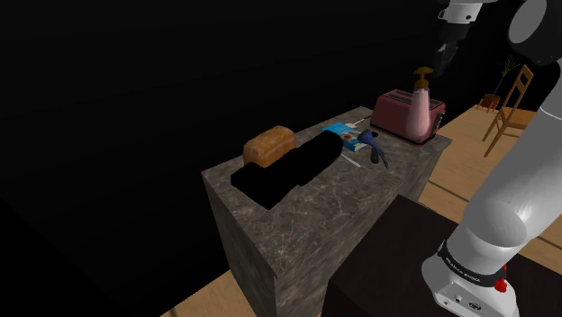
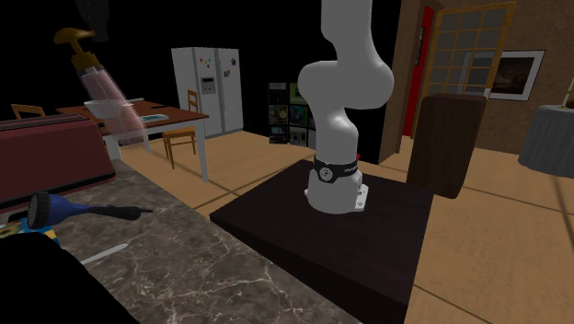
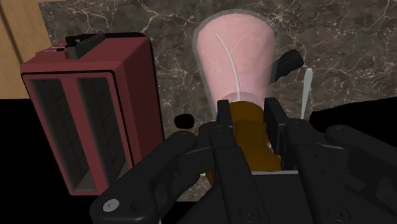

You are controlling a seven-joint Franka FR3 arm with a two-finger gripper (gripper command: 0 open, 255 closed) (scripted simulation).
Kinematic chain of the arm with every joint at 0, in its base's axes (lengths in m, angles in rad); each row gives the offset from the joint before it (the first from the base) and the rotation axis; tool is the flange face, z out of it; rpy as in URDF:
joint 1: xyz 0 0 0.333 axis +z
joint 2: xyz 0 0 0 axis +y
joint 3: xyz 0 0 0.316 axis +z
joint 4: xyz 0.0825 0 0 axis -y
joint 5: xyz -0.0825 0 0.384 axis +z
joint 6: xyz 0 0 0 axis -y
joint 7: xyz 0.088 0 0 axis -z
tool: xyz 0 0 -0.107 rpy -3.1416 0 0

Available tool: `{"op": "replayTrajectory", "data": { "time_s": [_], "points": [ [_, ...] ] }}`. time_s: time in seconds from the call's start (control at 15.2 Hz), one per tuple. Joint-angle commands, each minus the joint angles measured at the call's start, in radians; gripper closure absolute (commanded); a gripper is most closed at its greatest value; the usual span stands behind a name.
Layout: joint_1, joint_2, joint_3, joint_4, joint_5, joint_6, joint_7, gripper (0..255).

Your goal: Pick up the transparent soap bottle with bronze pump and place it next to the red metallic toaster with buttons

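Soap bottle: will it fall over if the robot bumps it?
Probably tippy: the soap bottle is tall and slim with a pump on top. Its smooth clear sides likely feel slippery. The pink soap filling it may make it fairly heavy.

Dim lighting throughout: table [image 1: 306, 225] dully lit, wooden floor [image 1: 459, 171] brighter; black area fills the shoulder view's left.

floor [image 2: 478, 248]: wood | far side: white fridge [image 2: 207, 90], wooden table [image 2: 175, 118], chair [image 2: 184, 138] | brown wall [image 2: 543, 120]: framed picture [image 2: 515, 74]
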Motion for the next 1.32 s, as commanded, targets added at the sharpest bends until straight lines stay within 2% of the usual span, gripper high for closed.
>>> {"op": "replayTrajectory", "data": {
  "time_s": [0.0,1.25],
  "points": [
    [0.003,-0.01,0.002,-0.035,-0.006,0.028,0.005,255],
    [0.004,-0.009,0.003,-0.29,-0.004,0.284,0.0,255]
  ]
}}
